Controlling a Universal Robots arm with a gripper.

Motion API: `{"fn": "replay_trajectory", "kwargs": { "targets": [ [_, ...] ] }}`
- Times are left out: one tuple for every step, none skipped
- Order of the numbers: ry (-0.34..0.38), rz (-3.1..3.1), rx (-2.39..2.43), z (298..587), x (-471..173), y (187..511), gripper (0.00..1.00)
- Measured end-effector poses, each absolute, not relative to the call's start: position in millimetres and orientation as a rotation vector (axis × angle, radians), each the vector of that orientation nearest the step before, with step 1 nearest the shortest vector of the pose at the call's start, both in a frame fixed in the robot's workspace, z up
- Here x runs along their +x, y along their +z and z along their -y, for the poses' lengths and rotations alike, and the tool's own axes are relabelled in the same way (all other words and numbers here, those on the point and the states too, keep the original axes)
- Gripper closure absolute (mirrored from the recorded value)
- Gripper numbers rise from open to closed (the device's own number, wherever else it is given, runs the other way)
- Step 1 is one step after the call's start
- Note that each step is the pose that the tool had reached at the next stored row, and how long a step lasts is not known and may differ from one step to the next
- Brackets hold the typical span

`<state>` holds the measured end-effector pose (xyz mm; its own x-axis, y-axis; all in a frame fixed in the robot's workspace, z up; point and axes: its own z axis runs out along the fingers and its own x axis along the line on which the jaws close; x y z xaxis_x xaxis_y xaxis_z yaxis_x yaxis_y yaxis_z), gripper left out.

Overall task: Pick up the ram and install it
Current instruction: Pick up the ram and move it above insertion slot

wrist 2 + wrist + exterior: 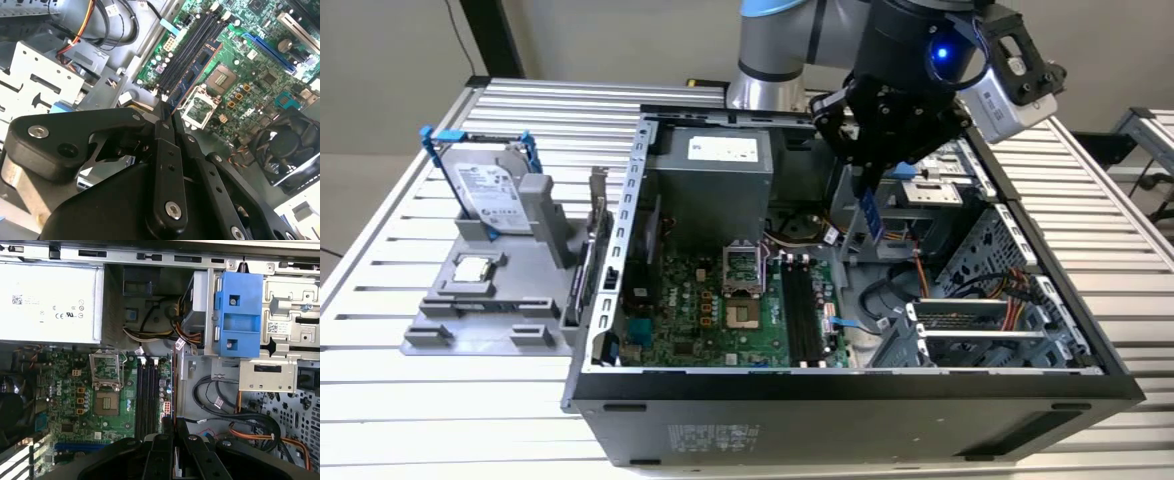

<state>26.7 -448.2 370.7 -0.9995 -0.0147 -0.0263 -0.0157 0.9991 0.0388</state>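
Fingers [162,131] of the black gripper [870,176] pinched the long, thin, blue ram stick [193,75] by one end; light, stiff and fragile, it likely suited an edge hold.

A workshop-like lab: slatted aluminium bench [414,400], opened computer case [854,415].

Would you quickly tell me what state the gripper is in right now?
Gripper: closed, holding the ram over the open computer case.
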Motion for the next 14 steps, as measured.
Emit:
{"fn": "replay_trajectory", "kwargs": {
  "targets": [
    [0.061,-3.115,-0.024,448.2,26.7,369.1,1.00],
    [0.061,-3.115,-0.024,448.2,26.7,367.3,1.00],
    [0.061,-3.115,-0.024,448.2,26.7,365.6,1.00],
    [0.061,-3.115,-0.024,448.2,26.7,363.7,1.00],
    [0.061,-3.115,-0.024,448.2,26.7,361.9,1.00],
    [0.061,-3.115,-0.024,448.2,26.7,359.9,1.00],
    [0.061,-3.115,-0.024,448.2,26.7,358.1,1.00],
    [0.061,-3.115,-0.024,448.2,26.7,356.3,1.00],
    [0.062,-3.115,-0.024,448.2,26.7,354.9,1.00],
    [0.062,-3.115,-0.023,448.2,26.7,353.7,1.00],
    [0.063,-3.115,-0.023,448.2,26.6,352.6,1.00],
    [0.063,-3.115,-0.022,448.2,26.6,351.5,1.00],
    [0.063,-3.115,-0.021,448.2,26.6,350.5,1.00],
    [0.063,-3.115,-0.021,448.2,26.6,349.4,1.00]
  ]
}}
